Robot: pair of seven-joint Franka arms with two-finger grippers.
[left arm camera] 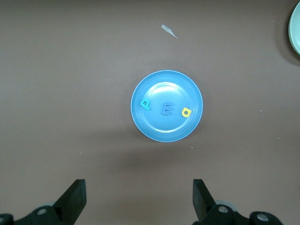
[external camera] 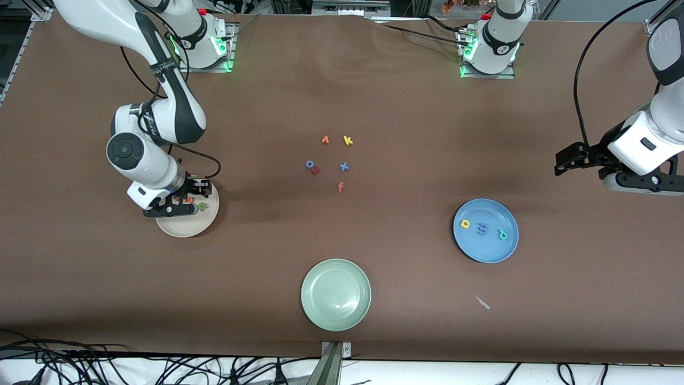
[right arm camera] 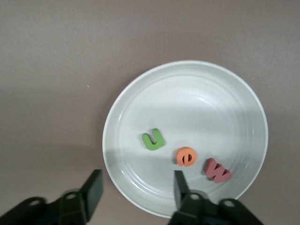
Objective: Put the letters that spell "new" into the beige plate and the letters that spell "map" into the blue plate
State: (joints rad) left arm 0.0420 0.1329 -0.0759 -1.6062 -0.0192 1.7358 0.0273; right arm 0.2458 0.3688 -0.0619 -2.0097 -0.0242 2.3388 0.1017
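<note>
Risk sits with the right claw point(right arm camera: 136, 192), low over the beige plate point(external camera: 181, 227) at the right arm's end of the desk, fingers apart and empty; lifting carelessly, a finger might nudge the orange e point(right arm camera: 186, 156) beside the green n point(right arm camera: 153, 139) and pink w point(right arm camera: 217, 170); the blue plate point(external camera: 494, 254) holds m, a, p; the left claw point(left arm camera: 139, 199) waits wide.

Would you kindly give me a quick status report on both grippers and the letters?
Right gripper open over beige plate; n, e, w in it. Left gripper open, waiting above blue plate; m, a, p inside. Nothing obstructing.
</note>
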